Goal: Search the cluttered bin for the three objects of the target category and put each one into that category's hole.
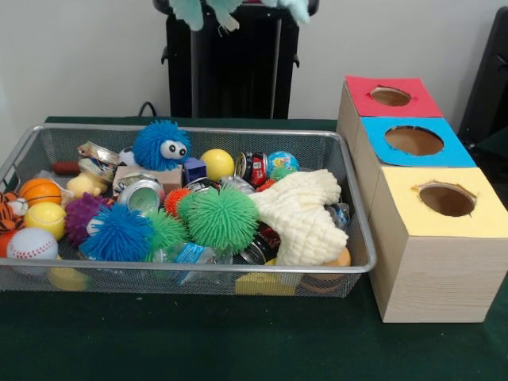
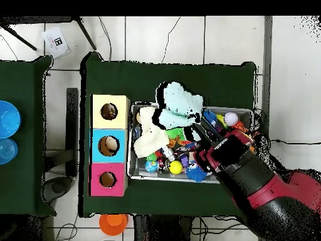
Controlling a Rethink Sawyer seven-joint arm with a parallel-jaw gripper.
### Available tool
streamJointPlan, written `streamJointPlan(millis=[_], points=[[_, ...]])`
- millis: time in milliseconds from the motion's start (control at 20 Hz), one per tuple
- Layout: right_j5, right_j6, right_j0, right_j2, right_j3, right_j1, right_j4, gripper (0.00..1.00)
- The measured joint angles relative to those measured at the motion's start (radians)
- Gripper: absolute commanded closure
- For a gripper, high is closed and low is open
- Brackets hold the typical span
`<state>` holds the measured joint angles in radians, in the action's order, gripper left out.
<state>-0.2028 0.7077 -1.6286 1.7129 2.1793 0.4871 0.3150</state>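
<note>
The gripper hangs high above the silver wire-mesh bin with a pale teal cloth dangling from it; it looks clamped on the cloth, though only the top edge of the front view shows this, so I can't say how firm the hold is. The wooden box with red, blue and yellow holed tops sits just beside the bin. Biggest risk I'd guess: the floppy cloth swings or slips on the way over, catching a hole rim and flopping back onto the cream crinkled cloth.
</note>
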Motion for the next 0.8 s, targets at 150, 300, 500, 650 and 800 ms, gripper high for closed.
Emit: streamJointPlan(millis=[150,300,500,650,800], points=[[0.0,0.0,0.013,-0.023,-0.007,0.003,0.026,1.0],[-0.012,0.0,0.057,-0.105,-0.032,0.041,0.075,1.0],[-0.076,0.0,0.117,-0.198,-0.063,0.094,0.113,1.0],[-0.149,0.0,0.166,-0.266,-0.088,0.137,0.137,1.0],[-0.309,0.0,0.247,-0.358,-0.129,0.216,0.173,1.0]])
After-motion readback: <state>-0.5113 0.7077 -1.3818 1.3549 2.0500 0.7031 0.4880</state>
